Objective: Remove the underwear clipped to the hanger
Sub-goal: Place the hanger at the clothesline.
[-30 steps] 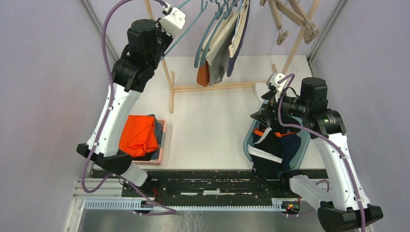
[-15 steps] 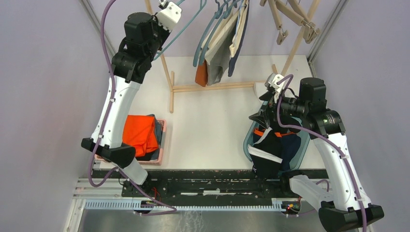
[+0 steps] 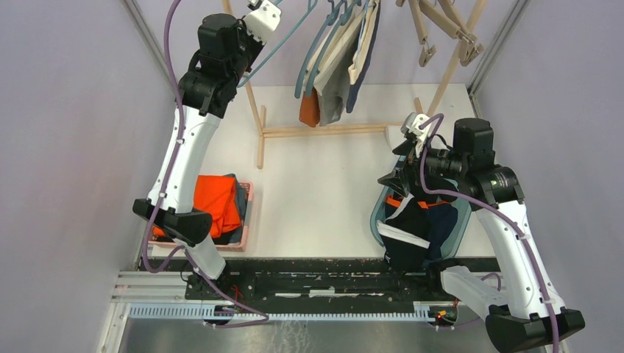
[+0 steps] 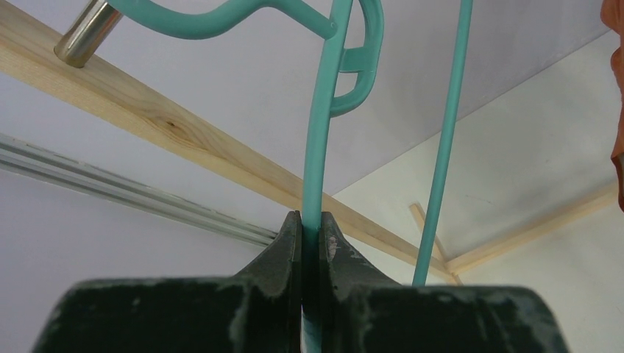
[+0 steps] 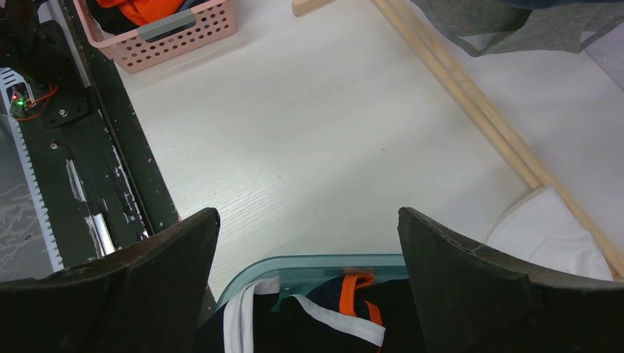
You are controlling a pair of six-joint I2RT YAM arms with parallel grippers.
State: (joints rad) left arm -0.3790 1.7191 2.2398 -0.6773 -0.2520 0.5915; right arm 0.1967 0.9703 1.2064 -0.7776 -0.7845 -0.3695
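Several teal hangers (image 3: 318, 44) hang from a rail at the top centre, with cream, grey, navy and orange underwear (image 3: 335, 77) clipped to them. My left gripper (image 3: 259, 9) is raised to the rail and shut on the thin teal rod of an empty hanger (image 4: 318, 184). My right gripper (image 5: 305, 287) is open and empty, low over a teal bin (image 3: 383, 195) that holds black and navy underwear (image 3: 412, 220) with white and orange waistbands (image 5: 353, 283).
A pink basket (image 3: 246, 213) with a bright-orange folded cloth stands at the near left. The wooden rack's floor bars (image 3: 324, 132) cross the table's far middle. Wooden clip hangers (image 3: 441, 33) hang at the top right. A white cloth (image 5: 552, 235) lies by the bin.
My left arm has shifted only slightly by the rail, keeping the empty teal hanger with it. My right arm has barely moved.
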